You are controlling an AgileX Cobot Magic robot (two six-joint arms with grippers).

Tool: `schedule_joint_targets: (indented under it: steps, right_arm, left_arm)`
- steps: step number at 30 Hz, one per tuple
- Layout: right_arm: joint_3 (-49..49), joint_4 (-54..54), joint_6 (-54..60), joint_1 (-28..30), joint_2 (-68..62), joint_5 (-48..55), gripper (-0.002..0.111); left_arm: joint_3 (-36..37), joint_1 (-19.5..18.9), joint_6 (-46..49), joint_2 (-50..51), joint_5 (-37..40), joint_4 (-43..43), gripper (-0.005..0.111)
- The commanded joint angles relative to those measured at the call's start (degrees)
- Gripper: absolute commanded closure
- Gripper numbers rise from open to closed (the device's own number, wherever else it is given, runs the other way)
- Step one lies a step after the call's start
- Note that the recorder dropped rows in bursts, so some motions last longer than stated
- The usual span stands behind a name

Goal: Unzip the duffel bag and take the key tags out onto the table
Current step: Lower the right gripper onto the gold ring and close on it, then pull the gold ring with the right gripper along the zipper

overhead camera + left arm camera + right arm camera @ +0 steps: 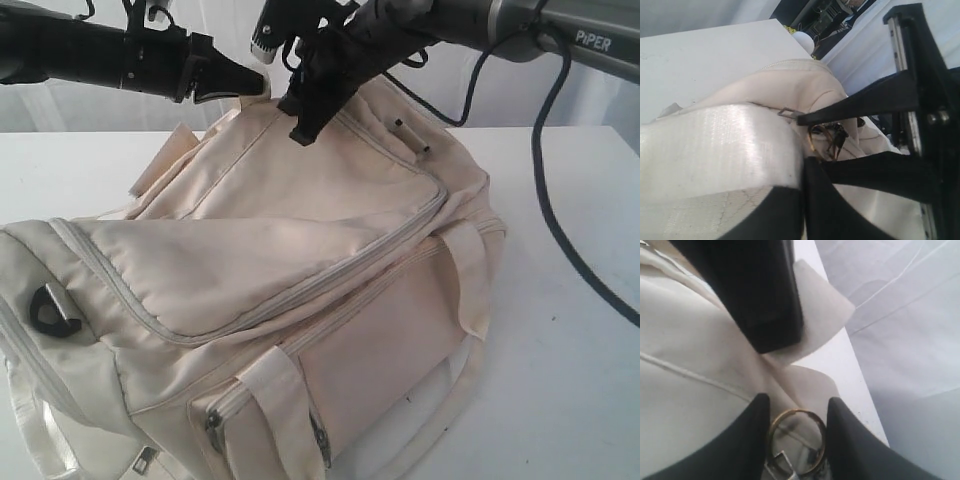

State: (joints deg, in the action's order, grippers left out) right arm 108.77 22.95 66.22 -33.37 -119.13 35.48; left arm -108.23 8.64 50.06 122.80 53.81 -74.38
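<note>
The wide flat white table [560,400] has lots of bare room on the right side and behind, up to its far edge. The big soft cream cloth duffel bag [300,240] sits on it and fills the middle. The bag's near end runs out of the picture at the bottom and on the left. The long cream zip [330,275] around the top flap is closed all the way. Two black robot arms come in over the bag's far edge, one from the top left and one from the top right. The left gripper [258,86] has its pincer squeezed together, right against a shiny white woven strap [715,150]. I cannot tell if the strap is pinched. The right gripper [798,402] points down at the bag's top, and its pincer is closed on a thin round gold ring [796,411], touching both sides. A small black D-ring [42,308] sits on the bag's near left end.
</note>
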Motion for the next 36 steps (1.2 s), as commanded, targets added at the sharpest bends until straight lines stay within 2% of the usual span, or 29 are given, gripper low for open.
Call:
schedule_joint_targets:
  steps: [1, 7, 11, 18, 24, 27, 30, 32, 36]
  right_arm:
    - [-0.11, -1.79, -2.82, 0.82, 2.59, -2.98, 0.085]
    - [-0.11, -1.79, -8.61, 0.82, 5.08, -2.59, 0.085]
    - [-0.11, -2.03, -11.10, 0.82, 6.33, -1.16, 0.085]
    - [-0.11, -2.49, -11.79, 0.82, 6.56, 5.80, 0.085]
    - [-0.11, -3.55, -12.44, 0.82, 6.45, 7.38, 0.085]
    - [-0.11, -3.55, -12.44, 0.82, 6.20, 8.81, 0.074]
    - [-0.11, -3.55, -12.44, 0.82, 5.24, 10.18, 0.050]
    - [-0.11, -3.79, -12.44, 0.82, 4.34, 9.78, 0.041]
    - [-0.11, -5.73, -14.16, 0.82, 2.61, 6.64, 0.040]
  left_arm:
    - [-0.51, 0.06, -0.51, -2.37, 2.97, -4.38, 0.107]
    - [-0.51, 0.06, -0.51, -2.37, 0.66, -3.57, 0.107]
    - [-0.51, 0.06, -3.58, -2.21, -2.02, 0.22, 0.107]
    - [-0.51, 0.06, -3.87, -2.15, -1.79, 0.50, 0.107]
    - [-0.51, 0.06, -3.98, -2.15, -1.32, 0.39, 0.107]
    - [-0.51, 0.06, -3.98, -2.15, -1.32, 0.39, 0.107]
    - [-0.51, 0.06, -3.98, -2.15, -1.07, 0.39, 0.107]
    - [-0.51, 0.06, -3.98, -2.15, -0.59, 0.39, 0.107]
    - [-0.51, 0.06, -3.85, -2.15, 0.33, 0.39, 0.107]
